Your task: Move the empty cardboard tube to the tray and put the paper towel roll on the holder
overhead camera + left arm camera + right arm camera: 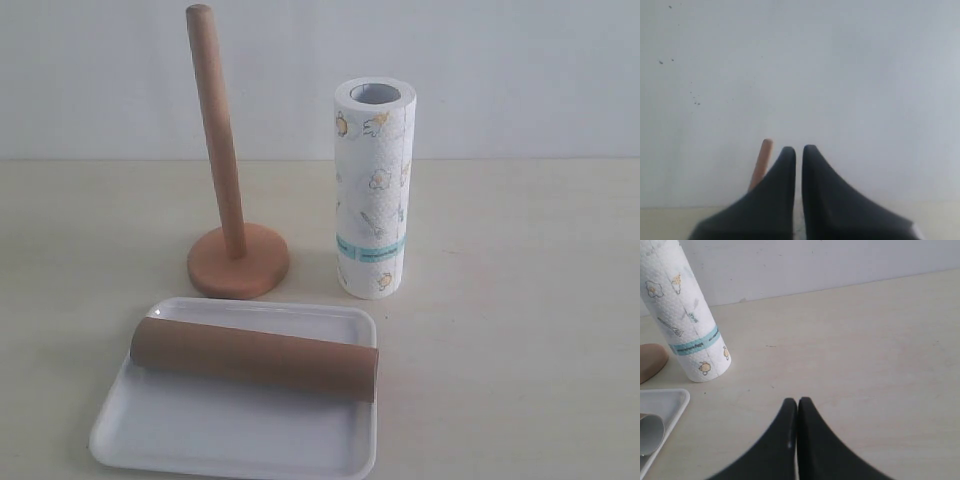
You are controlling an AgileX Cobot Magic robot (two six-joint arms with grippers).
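Observation:
The brown cardboard tube [255,357] lies on its side across the white tray [230,435] at the front left; its open end [649,432] shows in the right wrist view beside the tray's corner [675,400]. The wooden holder [228,190] stands bare behind the tray, its rod tip [762,161] showing past the left gripper. The printed paper towel roll [374,187] stands upright on the table right of the holder, also seen as the roll [685,320]. My left gripper [798,149] is shut and empty, facing the wall. My right gripper [797,401] is shut and empty above the table. Neither gripper shows in the exterior view.
A pale beige table [520,300] carries everything, with a plain white wall [500,70] behind it. The holder's round base [650,362] shows at the edge of the right wrist view.

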